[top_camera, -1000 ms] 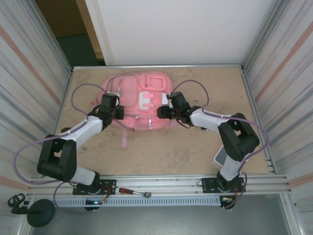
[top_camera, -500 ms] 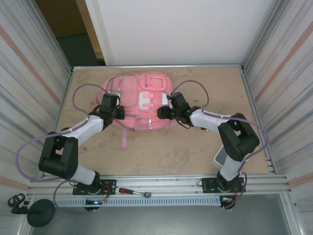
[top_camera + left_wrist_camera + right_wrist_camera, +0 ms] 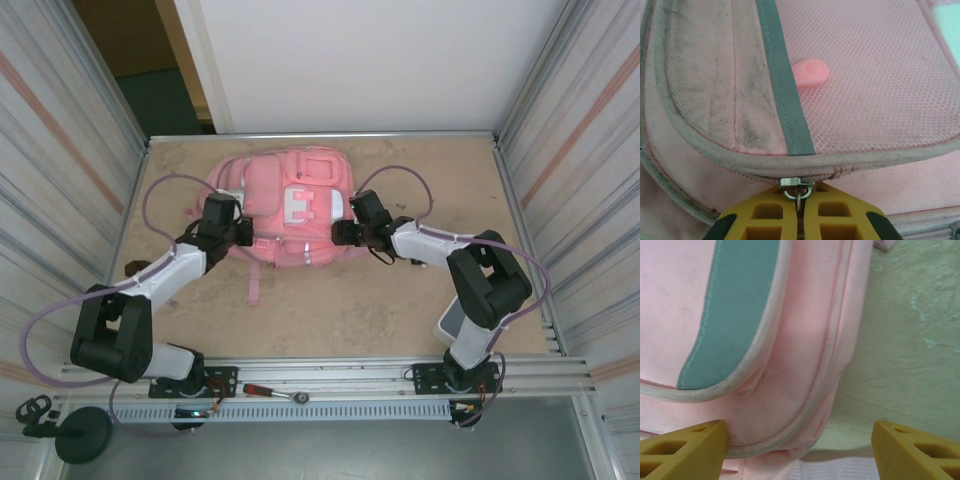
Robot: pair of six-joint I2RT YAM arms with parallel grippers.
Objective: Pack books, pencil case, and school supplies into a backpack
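**Now: left tool pinched on the zip, right tool wide**

From the overhead camera I see the backpack (image 3: 290, 210) lying flat on the table (image 3: 400, 310), in the upper middle of the frame. My left gripper (image 3: 245, 232) sits at its left edge and my right gripper (image 3: 340, 232) at its right edge.

In the left wrist camera, the left gripper (image 3: 799, 220) sits at the bottom centre. Its yellow fingers (image 3: 765, 220) are pressed together, with the metal zip pull (image 3: 797, 186) nipped between their tips. Above it is a mesh pocket with a grey stripe (image 3: 785, 90) and a pink oval tab (image 3: 811, 73).

In the right wrist camera, the right gripper (image 3: 800, 440) is spread wide and holds nothing. One finger is in each bottom corner of the frame. The bag's rounded pink edge, with a teal panel (image 3: 725, 305), fills the left and centre between them
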